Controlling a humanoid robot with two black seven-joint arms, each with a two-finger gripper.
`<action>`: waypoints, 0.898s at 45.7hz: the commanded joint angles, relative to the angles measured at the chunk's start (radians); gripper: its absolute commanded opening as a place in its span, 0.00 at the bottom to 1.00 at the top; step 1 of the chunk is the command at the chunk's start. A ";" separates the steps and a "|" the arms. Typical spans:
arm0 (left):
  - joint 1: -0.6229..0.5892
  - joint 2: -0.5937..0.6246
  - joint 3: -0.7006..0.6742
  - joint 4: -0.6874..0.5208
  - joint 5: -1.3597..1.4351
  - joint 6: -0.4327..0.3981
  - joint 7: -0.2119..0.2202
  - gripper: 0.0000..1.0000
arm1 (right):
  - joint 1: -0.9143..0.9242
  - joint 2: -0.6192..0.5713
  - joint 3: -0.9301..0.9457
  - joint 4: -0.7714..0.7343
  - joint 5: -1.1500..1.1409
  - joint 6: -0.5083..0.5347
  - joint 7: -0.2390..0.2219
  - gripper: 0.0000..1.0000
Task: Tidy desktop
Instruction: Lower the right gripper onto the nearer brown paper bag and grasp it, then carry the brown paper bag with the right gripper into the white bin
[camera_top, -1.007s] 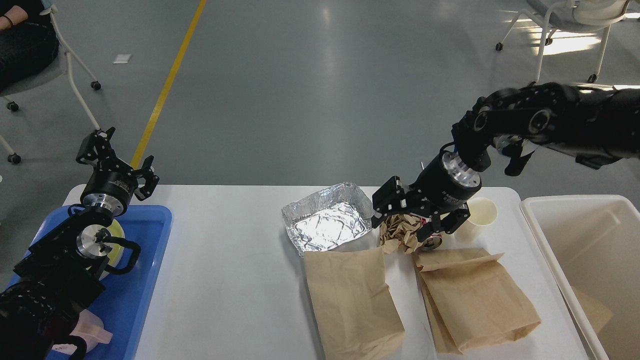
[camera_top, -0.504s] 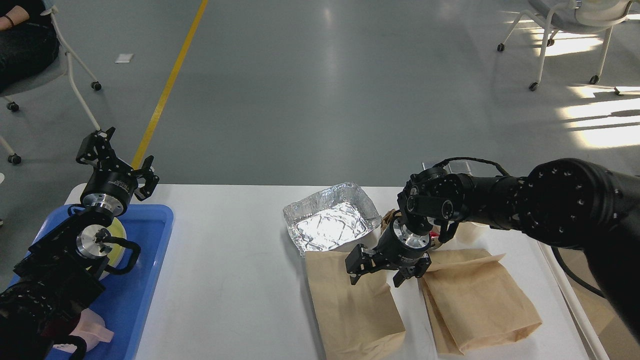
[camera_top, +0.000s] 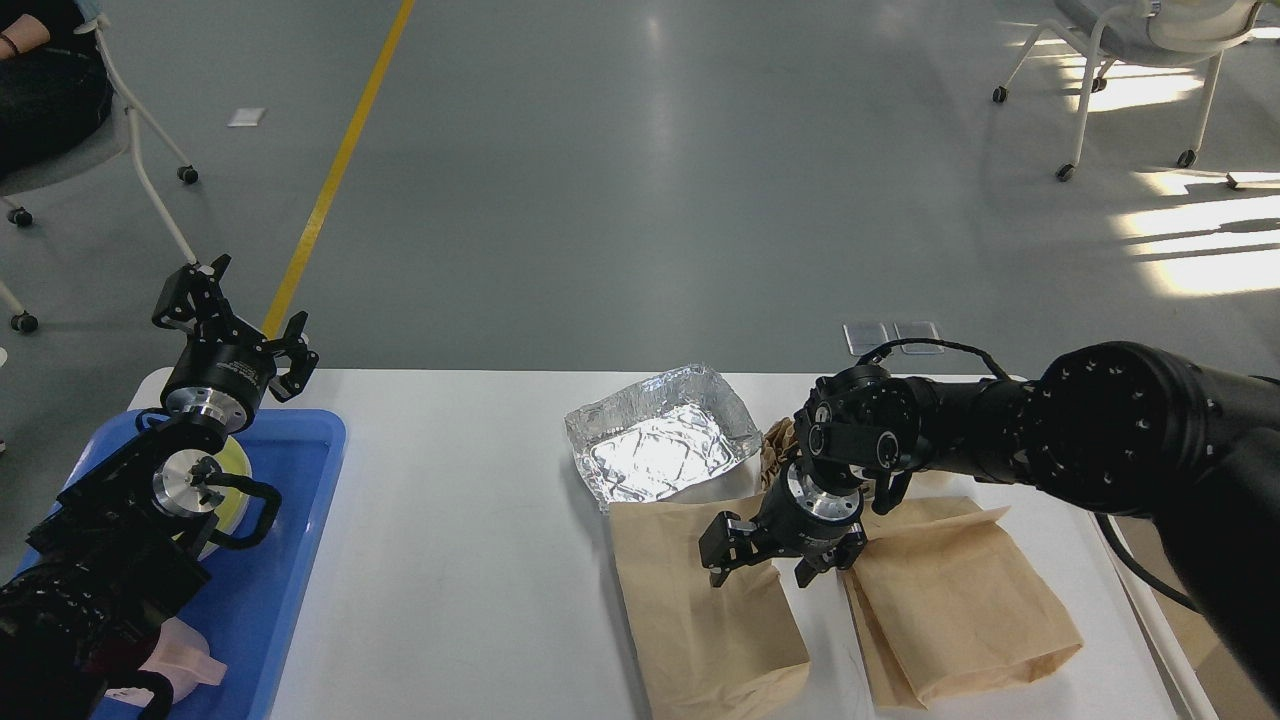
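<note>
Counter (camera_top: 470, 520) before me: large white rectangular top, smooth and matte, rounded far-left corner visible; it lies flat and spans most of my view, its far edge running level against the grey floor, near edge cut off

One head view only, high above the near edge of the desktop (camera_top: 460, 520), facing forward and down; floor (camera_top: 640, 180) and chairs far behind.

white desktop (camera_top: 460, 520), blue tray (camera_top: 290, 560), brown bags (camera_top: 700, 600)
</note>
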 joint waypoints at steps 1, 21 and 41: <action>0.000 0.000 0.000 0.000 0.000 0.000 0.001 0.99 | 0.008 -0.013 0.002 0.039 0.001 0.020 -0.002 0.28; 0.000 0.000 0.000 0.000 0.000 0.000 0.001 0.99 | 0.009 -0.039 0.045 0.082 0.009 0.049 -0.003 0.00; 0.000 0.000 0.000 0.000 0.000 0.000 -0.001 0.99 | 0.104 -0.155 0.112 0.252 -0.002 0.054 0.000 0.00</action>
